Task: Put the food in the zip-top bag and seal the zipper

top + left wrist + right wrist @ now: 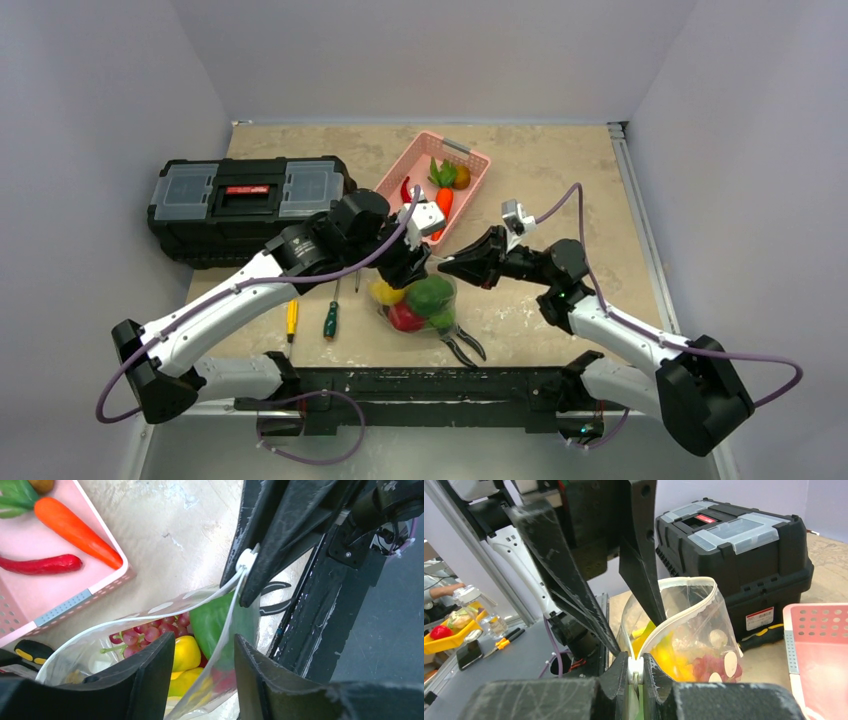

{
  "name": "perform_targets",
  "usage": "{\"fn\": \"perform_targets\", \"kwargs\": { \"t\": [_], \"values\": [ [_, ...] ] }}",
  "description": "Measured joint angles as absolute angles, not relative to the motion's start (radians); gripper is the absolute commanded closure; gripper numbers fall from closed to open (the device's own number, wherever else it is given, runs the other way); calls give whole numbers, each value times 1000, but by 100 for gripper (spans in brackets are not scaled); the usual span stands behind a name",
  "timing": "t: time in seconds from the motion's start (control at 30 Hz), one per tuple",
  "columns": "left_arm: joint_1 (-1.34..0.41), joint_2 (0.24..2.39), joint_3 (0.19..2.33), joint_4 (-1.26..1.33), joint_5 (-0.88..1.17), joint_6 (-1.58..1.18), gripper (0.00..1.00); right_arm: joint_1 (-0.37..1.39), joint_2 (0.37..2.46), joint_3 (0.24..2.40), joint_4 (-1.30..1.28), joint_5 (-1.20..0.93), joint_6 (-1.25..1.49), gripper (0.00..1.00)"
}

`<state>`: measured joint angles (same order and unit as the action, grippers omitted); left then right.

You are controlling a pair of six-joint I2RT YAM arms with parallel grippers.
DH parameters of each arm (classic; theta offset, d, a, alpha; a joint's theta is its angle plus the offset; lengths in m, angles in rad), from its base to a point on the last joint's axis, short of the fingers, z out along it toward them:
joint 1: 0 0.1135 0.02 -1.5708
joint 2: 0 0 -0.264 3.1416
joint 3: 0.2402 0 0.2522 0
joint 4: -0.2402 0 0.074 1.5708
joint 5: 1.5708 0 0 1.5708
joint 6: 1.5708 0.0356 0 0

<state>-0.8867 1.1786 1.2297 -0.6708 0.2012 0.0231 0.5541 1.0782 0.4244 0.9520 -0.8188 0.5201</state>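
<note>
No legible text anywhere. Toolbox [245, 205]: the red plate [704, 518] at the centre of its lid carries lettering too small to read. Red-and-white sticker [759, 618] low on the toolbox front is printed, also unreadable.

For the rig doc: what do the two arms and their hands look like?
Both arms match: left arm and right arm have white link shells, black joints and black bases. A purple cable loops along each. Left hand and right hand have two black, tapered, scuffed fingers; a small white camera block sits at each wrist.
</note>
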Motion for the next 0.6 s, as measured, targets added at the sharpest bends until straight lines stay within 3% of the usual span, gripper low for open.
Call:
{"fn": "perform_targets", "kwargs": {
  "t": [0.13, 0.2, 0.27, 0.33, 0.43, 0.6],
  "values": [
    [-887, 1196, 1230, -690, 201, 35, 98, 554, 1066, 428, 939, -831, 520, 100],
    [-887, 1194, 1231, -695, 196, 41, 100, 554, 1065, 432, 931, -830, 517, 96],
    [-891, 1190, 1231, -696, 187, 41, 100, 554, 1066, 436, 924, -830, 512, 66],
    [-892, 1180, 1231, -698, 179, 41, 100, 554, 1066, 440, 916, -828, 505, 55],
    [-891, 1149, 1231, -701, 162, 37, 100, 554, 1066, 442, 910, -829, 490, 49],
    [-891, 1104, 1231, -702, 159, 33, 100, 554, 1066, 442, 895, -829, 474, 49]
  ]
}}
